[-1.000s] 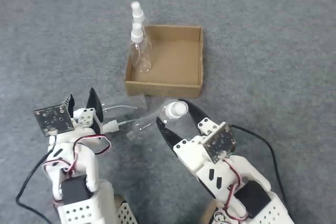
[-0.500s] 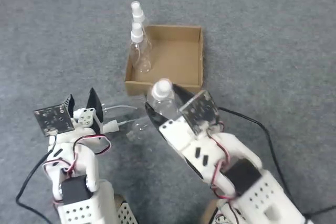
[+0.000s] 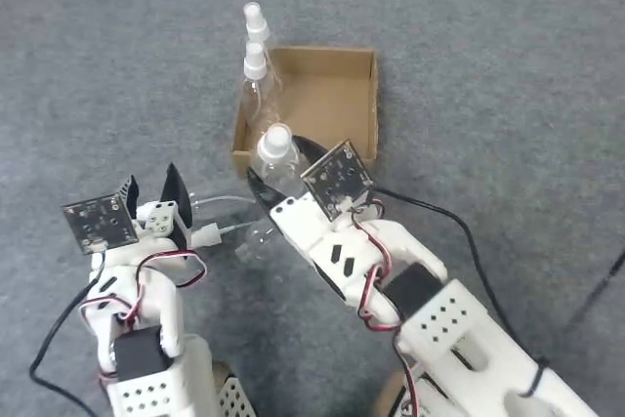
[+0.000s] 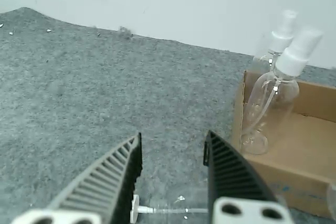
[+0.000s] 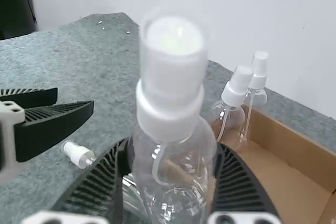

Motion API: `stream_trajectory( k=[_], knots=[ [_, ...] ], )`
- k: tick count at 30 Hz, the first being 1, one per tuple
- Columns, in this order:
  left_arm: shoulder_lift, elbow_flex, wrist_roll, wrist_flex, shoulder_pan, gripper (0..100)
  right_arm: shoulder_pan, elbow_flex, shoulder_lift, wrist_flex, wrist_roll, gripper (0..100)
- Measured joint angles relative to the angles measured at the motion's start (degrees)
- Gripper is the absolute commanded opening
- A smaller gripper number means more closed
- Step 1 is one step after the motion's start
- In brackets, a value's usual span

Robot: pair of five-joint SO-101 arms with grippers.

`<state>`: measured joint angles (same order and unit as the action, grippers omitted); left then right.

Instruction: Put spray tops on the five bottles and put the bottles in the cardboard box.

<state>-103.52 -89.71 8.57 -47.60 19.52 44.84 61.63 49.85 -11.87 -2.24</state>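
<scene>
My right gripper (image 3: 283, 169) is shut on a clear bottle (image 3: 277, 151) with a white spray top, held upright just in front of the cardboard box (image 3: 332, 109). In the right wrist view the bottle (image 5: 170, 129) stands between the jaws of my right gripper (image 5: 172, 153). Two capped bottles (image 3: 259, 80) stand in the box's far left corner. My left gripper (image 3: 152, 192) is open near the table's front left, with nothing between the fingers of the left gripper (image 4: 173, 141). A clear bottle (image 3: 232, 205) and a loose spray top (image 3: 209, 235) lie beside it.
Another clear bottle (image 3: 256, 237) lies on the grey felt between the arms. The box's right half (image 3: 342, 95) holds nothing. The two standing bottles (image 4: 268, 103) and the box wall (image 4: 304, 174) lie ahead of the left gripper.
My right arm lifted the capped bottle off the felt, stood it upright and carried it away from the front, toward the box's front wall. The left arm stayed still.
</scene>
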Motion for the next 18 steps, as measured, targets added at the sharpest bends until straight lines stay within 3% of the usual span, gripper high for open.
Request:
stream_trajectory(
  k=[18],
  knots=[
    [0.0,0.0,0.0,0.0,0.0,18,0.0,-16.8,-22.6,3.2,0.0,6.9]
  ],
)
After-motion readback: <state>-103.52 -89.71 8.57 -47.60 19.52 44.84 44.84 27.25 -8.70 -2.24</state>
